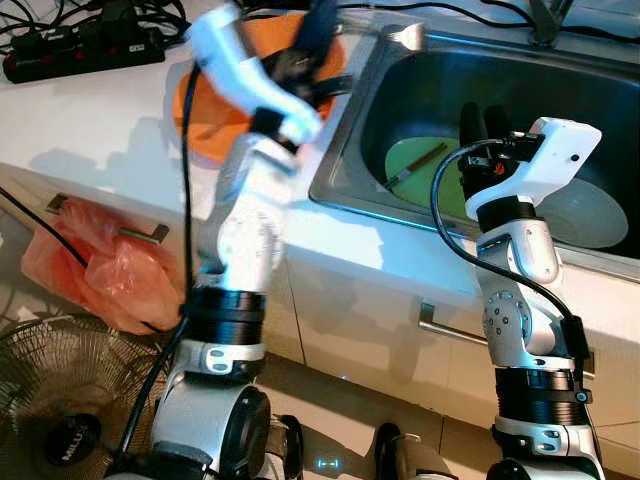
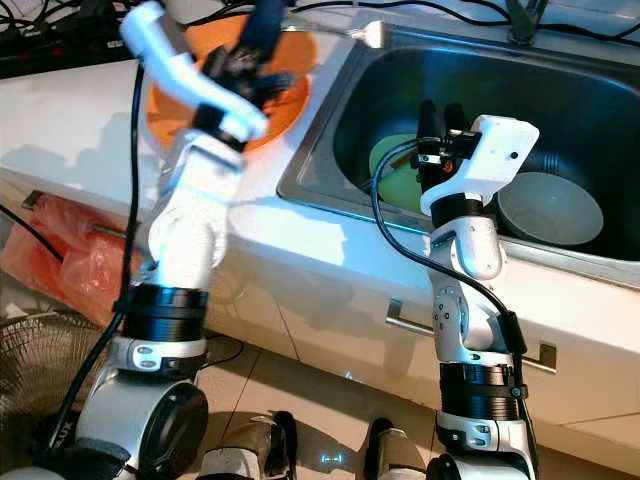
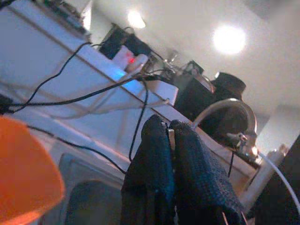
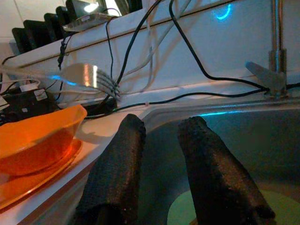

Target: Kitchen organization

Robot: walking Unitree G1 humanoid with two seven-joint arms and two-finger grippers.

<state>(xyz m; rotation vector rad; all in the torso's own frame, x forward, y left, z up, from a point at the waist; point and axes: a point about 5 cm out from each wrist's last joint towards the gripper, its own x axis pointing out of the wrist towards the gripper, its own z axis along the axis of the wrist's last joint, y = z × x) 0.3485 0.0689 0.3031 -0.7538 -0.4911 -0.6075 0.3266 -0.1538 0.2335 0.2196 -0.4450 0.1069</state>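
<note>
My left gripper [image 1: 318, 30] is raised over an orange bowl [image 1: 215, 100] that sits on an orange plate on the white counter. It is shut on a silver fork [image 1: 405, 37], whose tines stick out over the sink's back-left corner. The same fork [image 4: 89, 75] hangs above the counter edge in the right wrist view. My right gripper [image 1: 483, 118] is open and empty, held above the steel sink [image 1: 345, 150]. Below it lies a green plate [image 1: 415, 170] with a thin brown utensil [image 1: 420, 163] on it. A grey bowl [image 2: 550, 205] rests beside the plate.
A black power strip [image 1: 85, 50] and loose cables lie at the back of the counter. The faucet [image 4: 276, 47] stands behind the sink. A red plastic bag [image 1: 95, 265] hangs on a drawer handle, and a floor fan [image 1: 60, 410] stands below it.
</note>
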